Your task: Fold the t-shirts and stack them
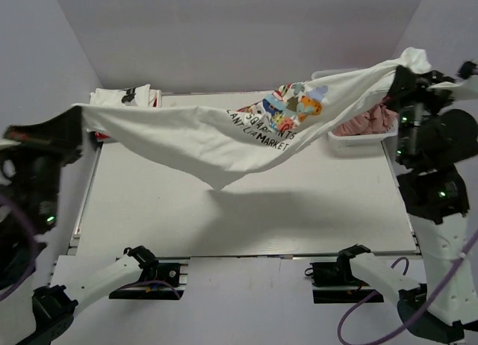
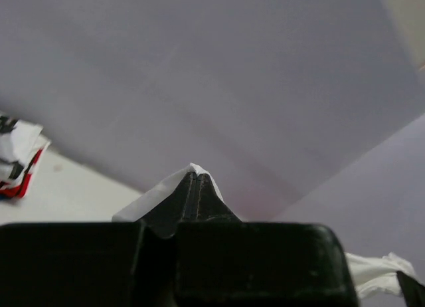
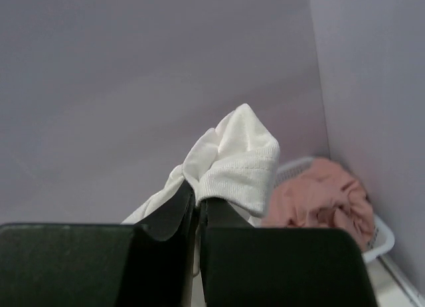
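Observation:
The large white t-shirt point(image 1: 202, 132) with coloured print hangs stretched in the air above the table between both arms. My left gripper point(image 1: 75, 125) is shut on its left end; a white edge point(image 2: 156, 195) shows at the closed fingertips. My right gripper point(image 1: 399, 72) is shut on its right end, with a ribbed white hem point(image 3: 242, 164) bunched over the tips. The dusty pink t-shirt point(image 1: 366, 121) lies in the white basket at the back right and shows in the right wrist view point(image 3: 325, 197). Folded white-with-black-patches and red shirts point(image 1: 123, 98) lie at the back left. The dark green one is out of view.
The white mesh basket point(image 1: 358, 142) stands at the table's back right corner. The white table top point(image 1: 246, 210) lies under the hanging shirt. Grey walls close in the back and both sides.

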`<state>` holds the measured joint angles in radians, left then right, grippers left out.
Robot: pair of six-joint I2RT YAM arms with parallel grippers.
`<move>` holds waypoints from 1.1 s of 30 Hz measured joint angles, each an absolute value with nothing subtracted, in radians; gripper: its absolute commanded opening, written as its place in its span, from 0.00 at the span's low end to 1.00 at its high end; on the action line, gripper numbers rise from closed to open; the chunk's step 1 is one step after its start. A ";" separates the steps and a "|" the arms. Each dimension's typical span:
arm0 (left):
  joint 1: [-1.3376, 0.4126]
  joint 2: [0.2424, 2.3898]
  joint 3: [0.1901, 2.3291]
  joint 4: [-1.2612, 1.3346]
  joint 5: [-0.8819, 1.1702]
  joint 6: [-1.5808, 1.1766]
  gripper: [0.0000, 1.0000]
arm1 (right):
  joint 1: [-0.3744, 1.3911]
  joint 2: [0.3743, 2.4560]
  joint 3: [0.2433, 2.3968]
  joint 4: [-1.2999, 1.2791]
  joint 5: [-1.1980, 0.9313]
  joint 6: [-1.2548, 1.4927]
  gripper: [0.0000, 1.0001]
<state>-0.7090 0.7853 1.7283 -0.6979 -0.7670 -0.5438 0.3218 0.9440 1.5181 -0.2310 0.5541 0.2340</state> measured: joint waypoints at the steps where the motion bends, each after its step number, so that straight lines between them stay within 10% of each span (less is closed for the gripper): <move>1: -0.709 0.768 1.764 -0.696 -0.753 -0.531 0.00 | 0.322 0.936 1.562 -0.241 0.554 0.216 0.00; 10: -0.709 0.668 1.918 -0.693 -0.825 -0.495 0.00 | 0.323 0.842 1.754 -0.257 0.648 0.102 0.00; 17: -0.715 0.793 1.636 -0.853 -1.056 -0.712 0.05 | 0.320 0.871 1.300 -0.173 0.659 0.207 0.00; 20: -0.703 0.962 1.451 -0.930 -1.060 -0.849 0.39 | 0.320 1.001 1.006 -0.159 0.612 0.290 0.00; 21: -0.698 1.033 1.380 -0.949 -1.050 -0.895 0.74 | 0.320 1.055 0.913 -0.164 0.595 0.316 0.00; 23: -0.683 1.150 1.267 -0.988 -1.019 -0.952 1.00 | 0.317 1.153 0.791 -0.207 0.562 0.361 0.34; 24: -0.669 1.210 1.220 -1.013 -0.998 -0.984 1.00 | 0.315 1.196 0.764 -0.242 0.552 0.384 0.83; 33: -0.626 1.281 1.211 -1.066 -0.823 -0.987 1.00 | 0.302 1.332 0.907 -0.366 0.568 0.511 0.90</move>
<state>-0.6262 1.2812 1.2114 -1.0664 -0.8230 -0.9871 0.3016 1.3315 0.9070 -0.3660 0.5682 0.5114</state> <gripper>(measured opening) 0.996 0.902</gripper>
